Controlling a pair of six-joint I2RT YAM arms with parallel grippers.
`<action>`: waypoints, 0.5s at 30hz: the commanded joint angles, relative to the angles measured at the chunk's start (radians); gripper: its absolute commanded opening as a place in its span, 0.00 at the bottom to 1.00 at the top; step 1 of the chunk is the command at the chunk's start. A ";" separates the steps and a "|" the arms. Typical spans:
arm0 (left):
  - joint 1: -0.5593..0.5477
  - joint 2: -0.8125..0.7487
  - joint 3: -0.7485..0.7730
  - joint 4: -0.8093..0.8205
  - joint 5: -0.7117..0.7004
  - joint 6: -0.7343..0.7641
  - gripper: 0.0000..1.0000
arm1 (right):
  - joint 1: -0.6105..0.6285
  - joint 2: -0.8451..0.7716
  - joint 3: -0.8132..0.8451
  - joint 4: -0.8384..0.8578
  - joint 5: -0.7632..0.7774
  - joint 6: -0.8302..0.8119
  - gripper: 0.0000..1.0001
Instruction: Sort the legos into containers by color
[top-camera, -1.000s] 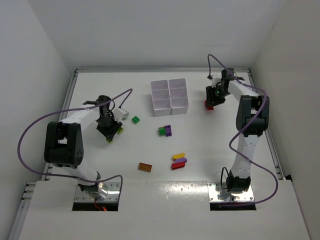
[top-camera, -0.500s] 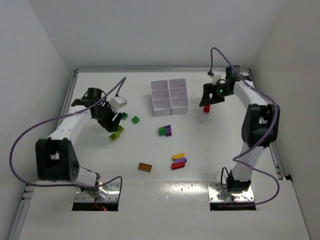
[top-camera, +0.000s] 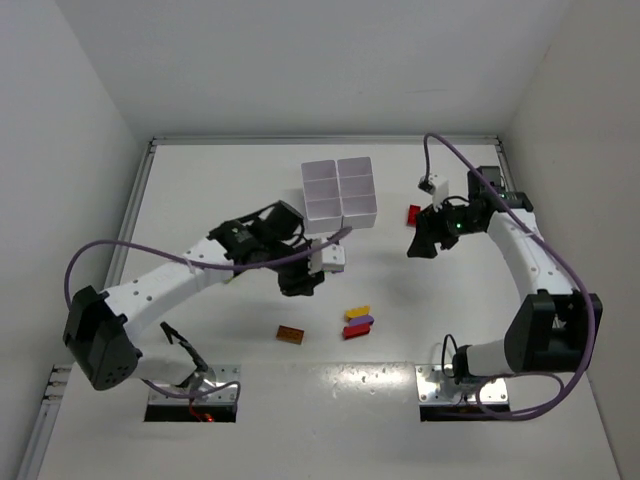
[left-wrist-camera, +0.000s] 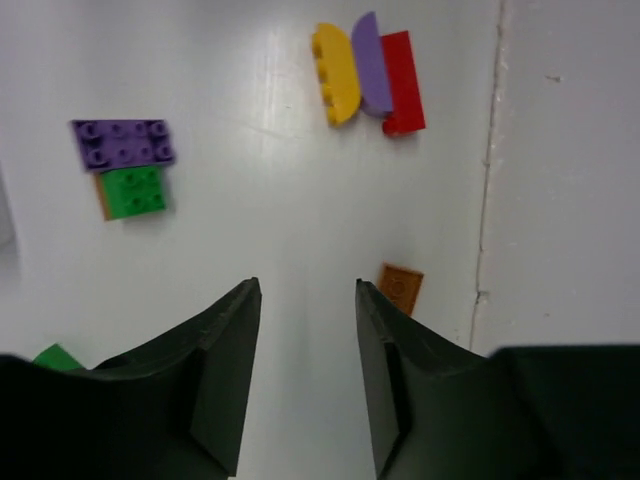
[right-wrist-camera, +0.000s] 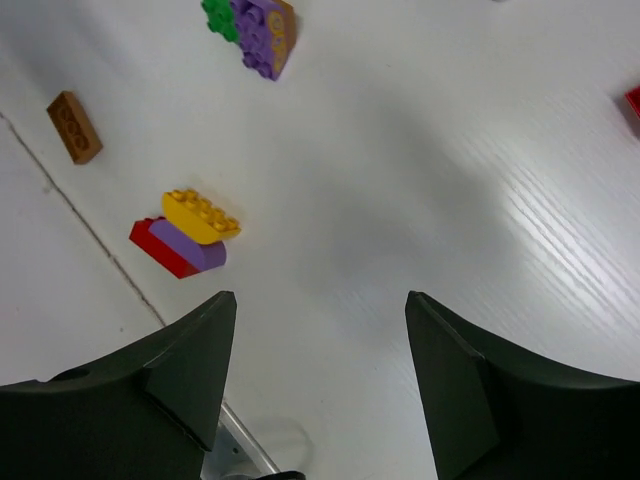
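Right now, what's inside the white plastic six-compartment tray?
From the top view, all six cells of the white plastic six-compartment tray show only white floor, no bricks. The near walls hide a sliver of each cell.

Pretty bare white box here: a white worktop (top-camera: 180, 190) closed in by a matte back wall (top-camera: 320, 70), left wall (top-camera: 60, 160) and right wall (top-camera: 590, 150). A thin metal rail (top-camera: 250, 140) runs along the worktop's edges. The near side is a separate white panel (top-camera: 330, 420), and the seam (left-wrist-camera: 488, 200) shows up close (the surface has a slight sheen). The light is soft and even, with faint shadows.
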 joint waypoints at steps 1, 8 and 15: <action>-0.147 0.023 -0.051 0.098 -0.098 -0.132 0.47 | -0.028 -0.051 -0.002 0.036 0.059 0.023 0.69; -0.428 0.052 -0.194 0.334 -0.285 -0.325 0.47 | -0.061 -0.107 -0.002 0.036 0.138 0.171 0.69; -0.552 0.138 -0.245 0.482 -0.367 -0.420 0.54 | -0.088 -0.172 -0.022 0.027 0.138 0.206 0.69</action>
